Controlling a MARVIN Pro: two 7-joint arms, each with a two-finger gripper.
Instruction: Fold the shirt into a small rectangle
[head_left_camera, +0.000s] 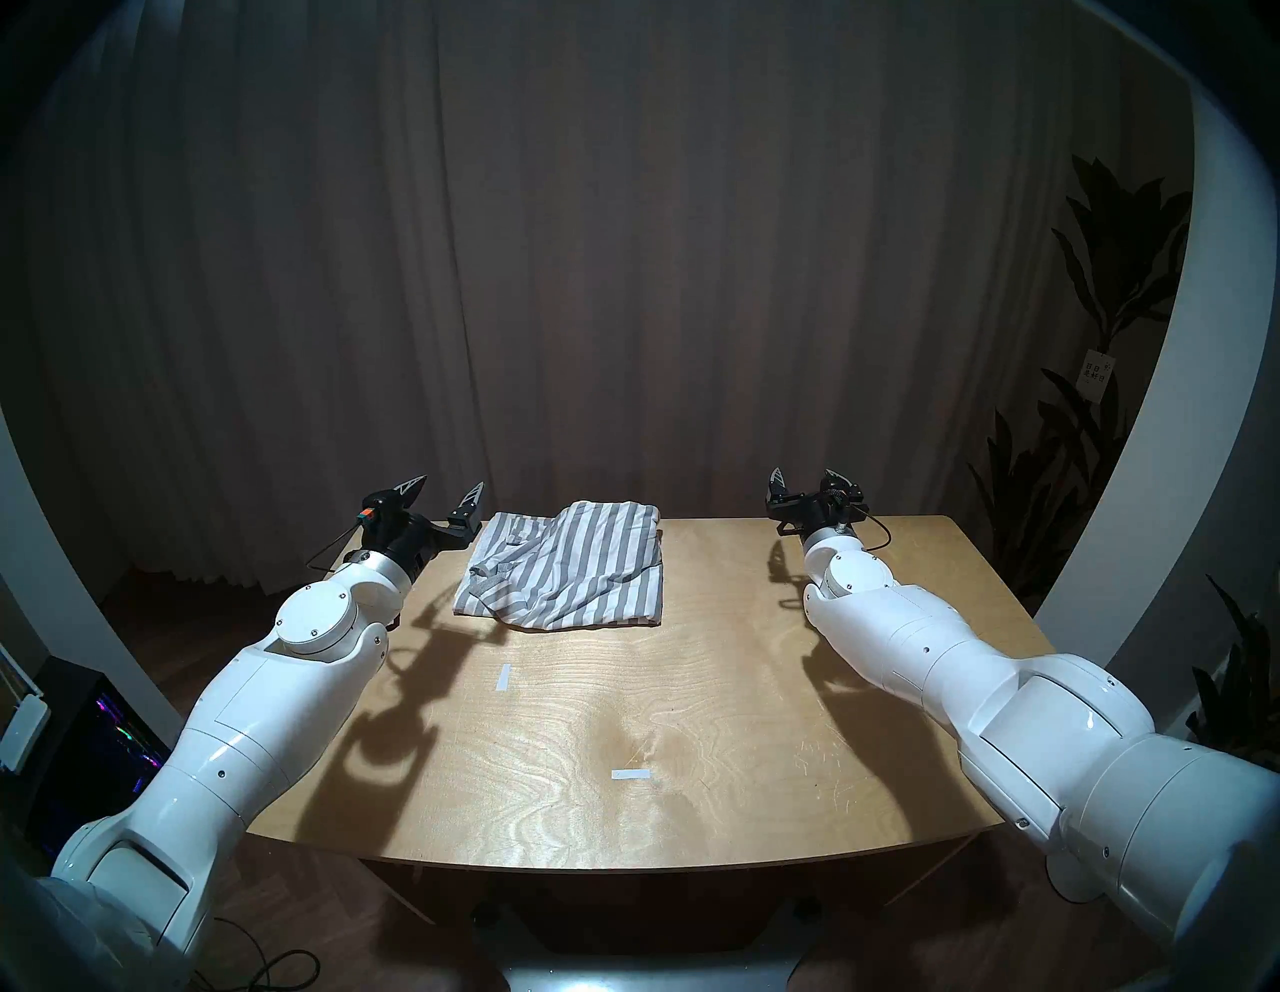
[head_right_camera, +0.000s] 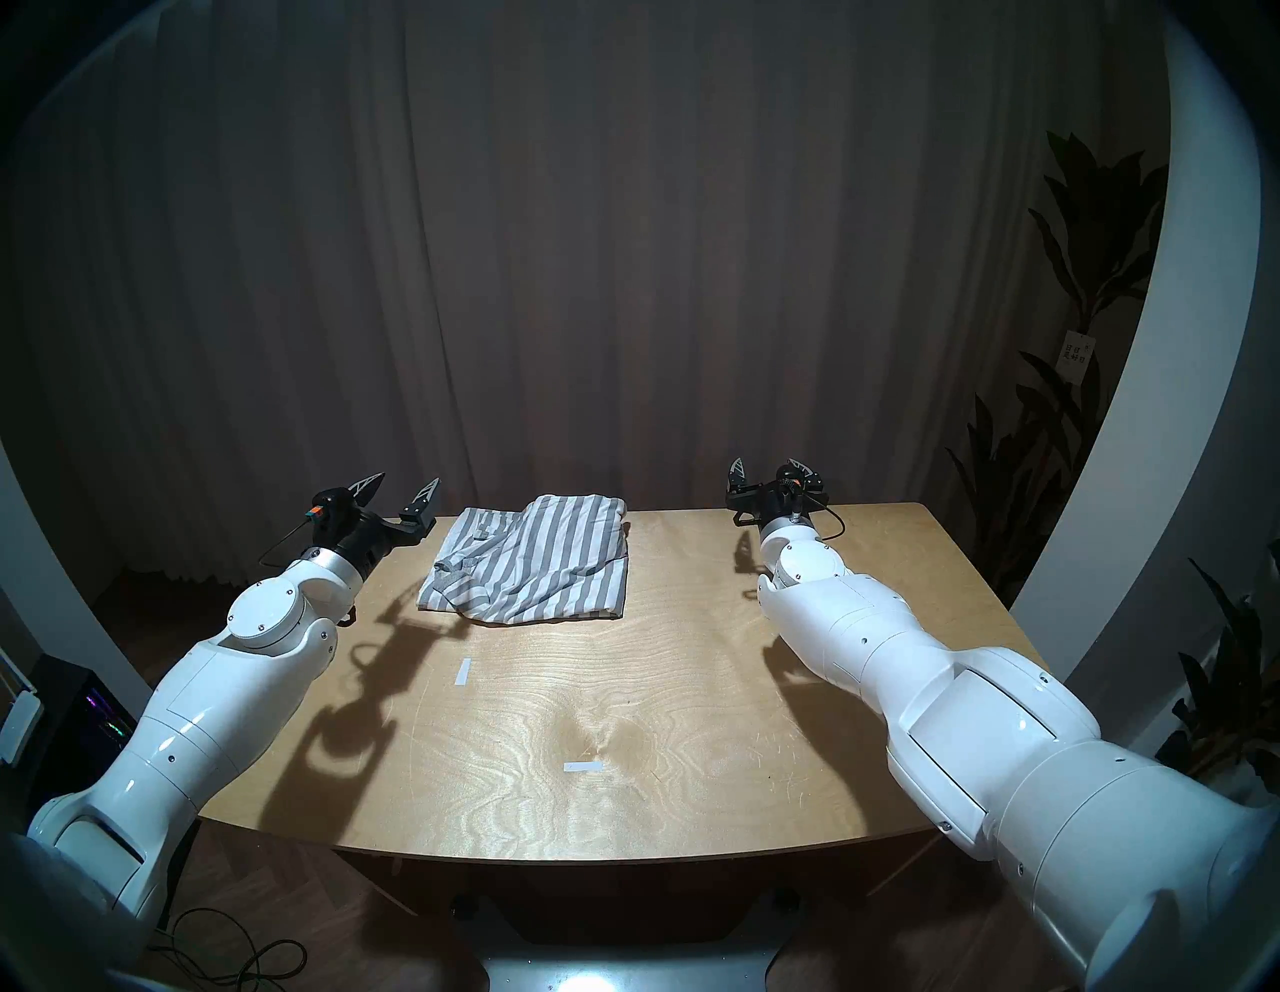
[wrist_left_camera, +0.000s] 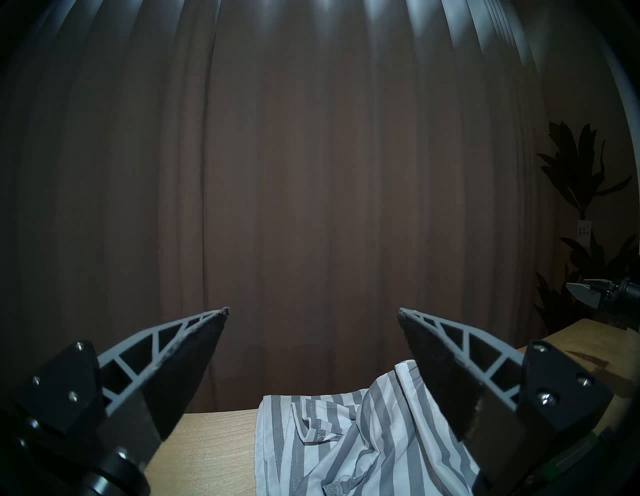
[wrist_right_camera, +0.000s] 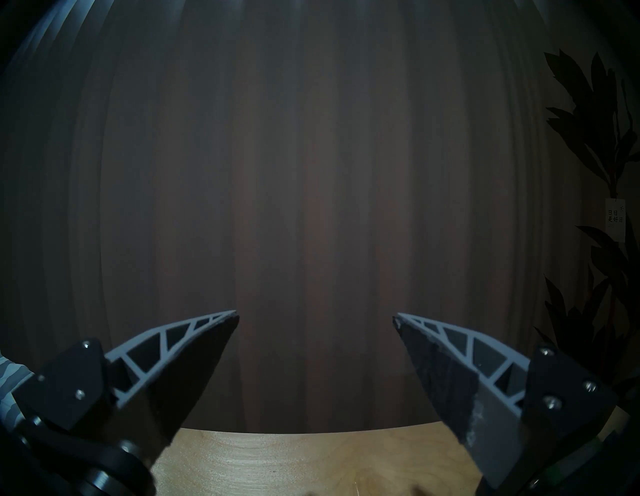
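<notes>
Though nobody is touching it, the soft grey-and-white striped short-sleeved shirt (head_left_camera: 564, 568) already lies as a compact, roughly rectangular bundle toward the far left part of the pale plywood table (head_left_camera: 692, 693), close to its back edge. To my eye the folding looks nearly finished: the sides are squared off and the layers stacked. Only the top layer is rumpled, with the grey ribbed neckband (head_left_camera: 485, 578) bunched near the front left corner and a loose diagonal fold running across the stripes. What may remain is a bit of smoothing, or nothing at all.

Neither arm is holding cloth. The left gripper (head_left_camera: 443, 495) hovers just beside the bundle's far left corner, fingers spread wide and empty; its wrist camera shows the shirt lying below and between the tips. The right gripper (head_left_camera: 810, 485) hangs well apart from the shirt above the table's far right area, its fingers equally wide, nothing between them. Two short strips of white tape (head_left_camera: 503, 677) lie on the bare wood nearer me.
</notes>
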